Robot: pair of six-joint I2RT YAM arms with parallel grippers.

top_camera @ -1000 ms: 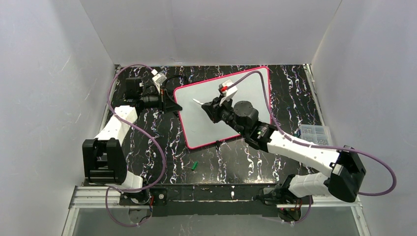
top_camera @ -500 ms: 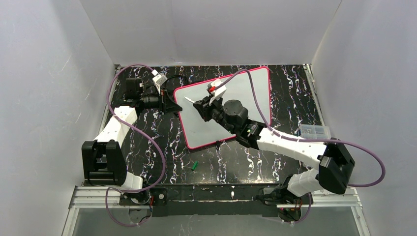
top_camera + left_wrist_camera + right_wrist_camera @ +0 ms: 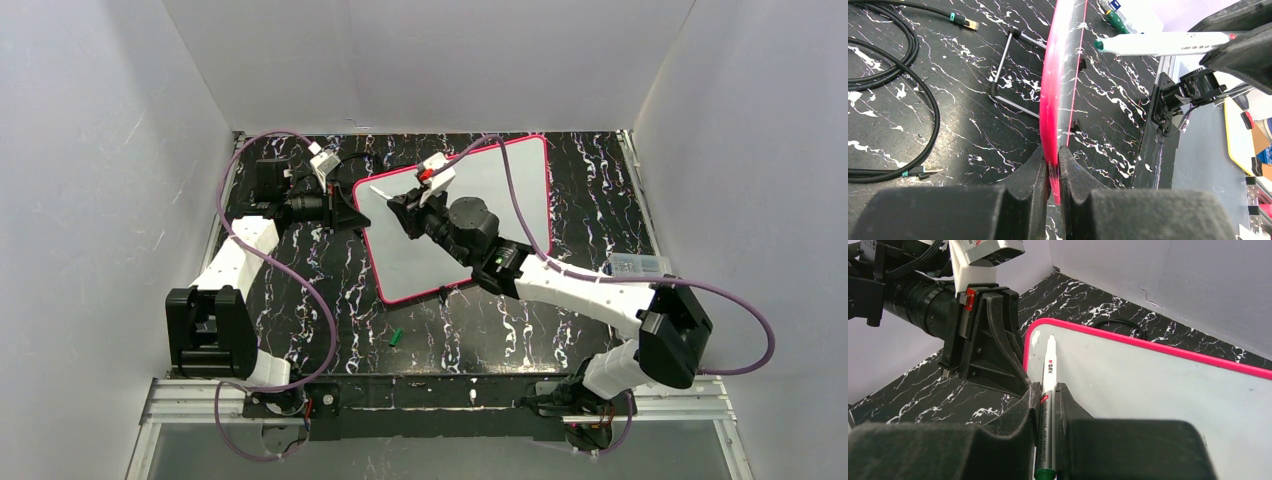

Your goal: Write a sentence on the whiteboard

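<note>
From the overhead camera, I see the whiteboard (image 3: 505, 190) standing propped up, skewed, on the black marbled table (image 3: 300, 290), toward the back and middle. My left gripper (image 3: 352, 216) sits at the board's left edge. My right gripper (image 3: 398, 205) reaches over the board's upper left part, with a white marker (image 3: 380, 190) sticking out toward that corner. A small green cap (image 3: 395, 337) lies on the table nearer the arm bases, well apart from the board. A clear plastic box (image 3: 636, 266) sits at the right side.

On the left wrist camera, my fingers are clamped on the board's pink edge, which runs away from the lens nearly edge-on. A wire stand (image 3: 1004, 62) and black cables (image 3: 937, 120) lie on the table to the left of it. The marker's green tip shows at upper right.

On the right wrist camera, my fingers are closed tight around the marker's barrel. Its tip points at the board's glossy surface just inside the rounded pink corner, close beside the left gripper. I cannot tell whether the tip touches the surface.
</note>
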